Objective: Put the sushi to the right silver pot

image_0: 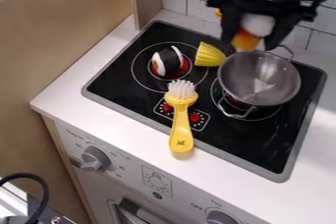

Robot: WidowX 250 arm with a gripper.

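My gripper (249, 44) hangs at the upper right, above the back edge of the stove, shut on a white-and-orange piece (255, 26) that looks like sushi. The piece sits between the two fingers, its orange part lowest. Just below and slightly right, the silver pot (244, 83) stands on the right burner, with handles at its back and front. Another sushi piece (169, 61), black and white with some orange, lies on the left burner.
A yellow corn piece (209, 54) lies between the left sushi and the pot. A yellow brush (181, 120) lies across the stove's front edge, bristles toward the back. A wooden panel (72, 41) rises at the left, with a tiled wall behind.
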